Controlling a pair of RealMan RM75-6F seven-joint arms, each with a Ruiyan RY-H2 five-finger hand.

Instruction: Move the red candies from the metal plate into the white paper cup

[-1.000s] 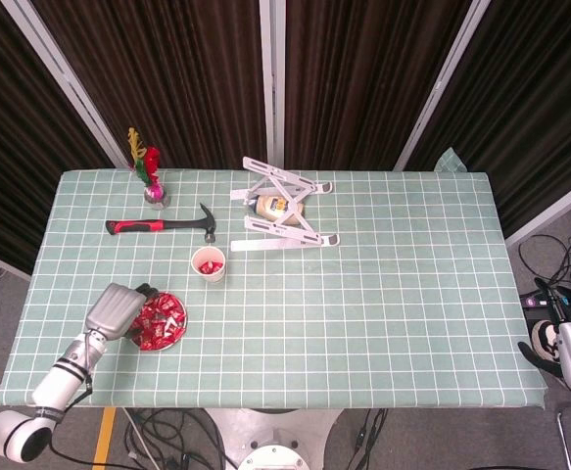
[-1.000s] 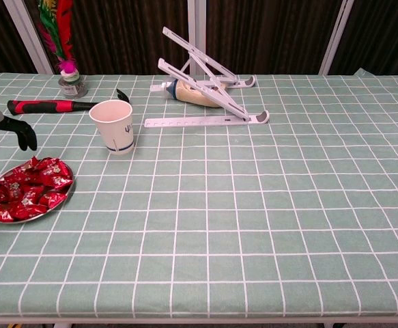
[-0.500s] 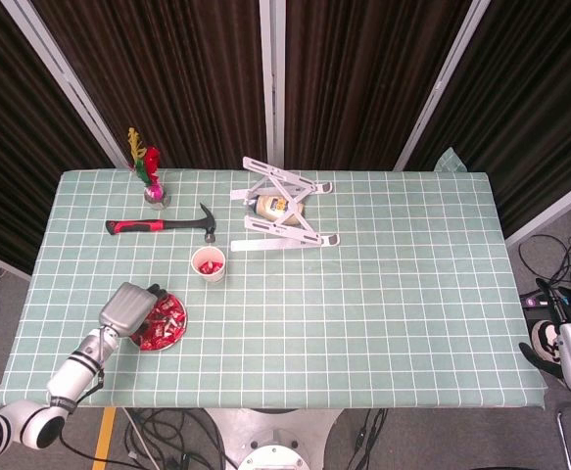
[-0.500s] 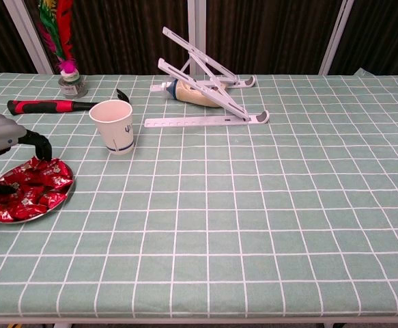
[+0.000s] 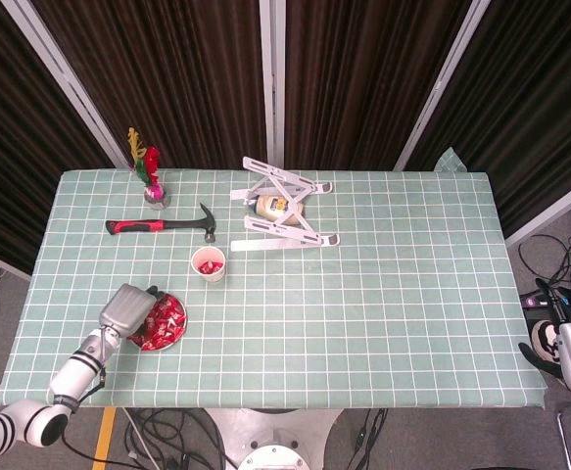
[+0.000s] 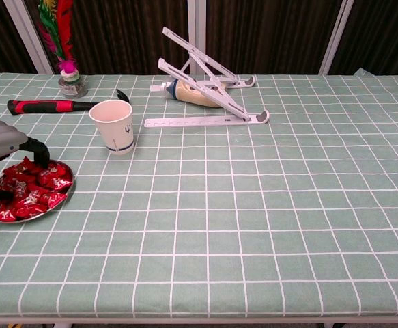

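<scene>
A round metal plate [image 5: 170,340] [image 6: 57,201] heaped with red wrapped candies [image 5: 165,318] [image 6: 29,188] lies near the table's front left corner. My left hand [image 5: 128,309] [image 6: 3,142] hangs over the plate's left side. Its dark fingers [image 6: 38,152] reach down onto the pile, spread apart; red candies show between them. The white paper cup [image 5: 209,264] [image 6: 116,126] stands upright just behind and to the right of the plate, with a few red candies showing inside from the head view. My right hand [image 5: 562,354] hangs off the table's right front corner, holding nothing.
A red-handled hammer [image 5: 158,225] [image 6: 57,105] lies behind the cup. A feather shuttlecock in a small holder [image 5: 153,188] [image 6: 69,76] stands at the back left. A white folding stand [image 5: 283,217] [image 6: 209,89] with a bottle [image 6: 188,94] under it sits mid-back.
My left hand has moved down over the plate, and its fingers have come down onto the candies. The right hand has not moved.
</scene>
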